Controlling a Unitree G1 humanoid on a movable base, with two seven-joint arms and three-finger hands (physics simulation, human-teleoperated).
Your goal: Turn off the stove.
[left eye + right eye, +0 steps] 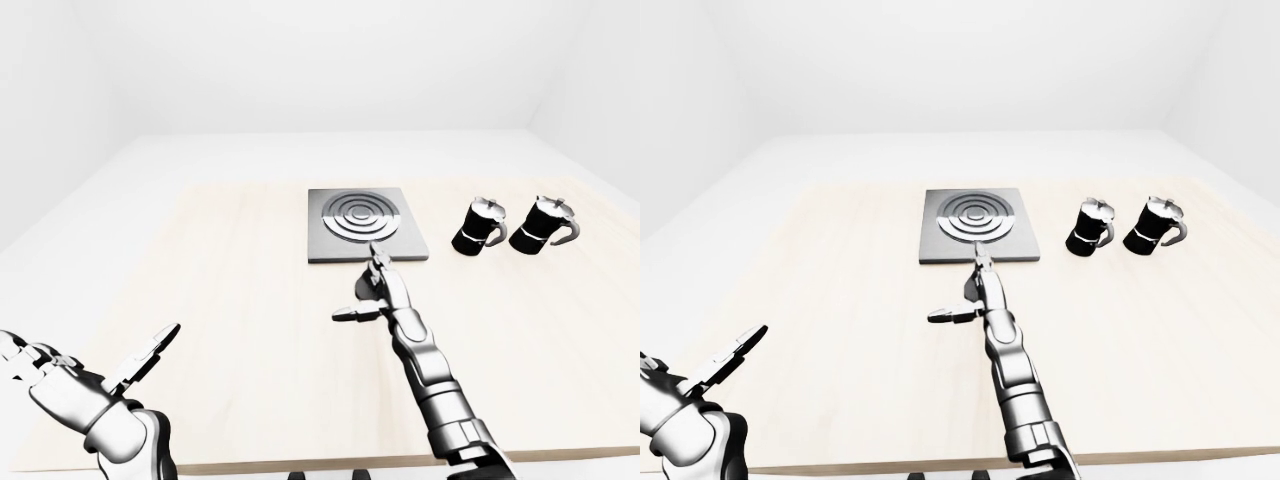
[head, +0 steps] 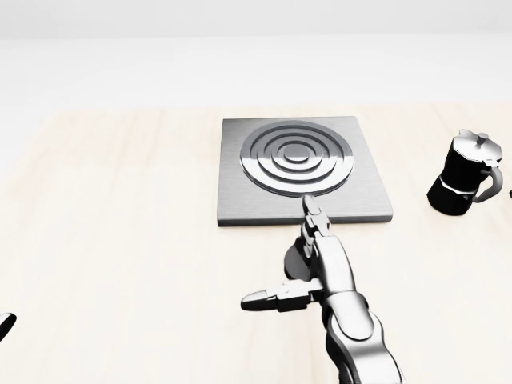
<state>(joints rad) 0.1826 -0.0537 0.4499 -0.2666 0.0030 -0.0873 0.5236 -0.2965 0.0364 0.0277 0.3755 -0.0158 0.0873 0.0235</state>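
left hand: lower left of the left-eye view, fingers spread, holding nothing, well away from everything.
right hand: centre-bottom of the head view, fingers loose and open, one fingertip reaching the stove's near edge.
stove: upper centre on the table.
knob: can't make one out, maybe under the hand.
risk: a blind push could just slide the stove, imo.
moka pots: right, untouched.

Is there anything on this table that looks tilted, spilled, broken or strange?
Nothing stands out. The stove lies flat and square on the table, both moka pots stand upright to its right, nothing is spilled. The right robot hand reaches to the stove's near edge.
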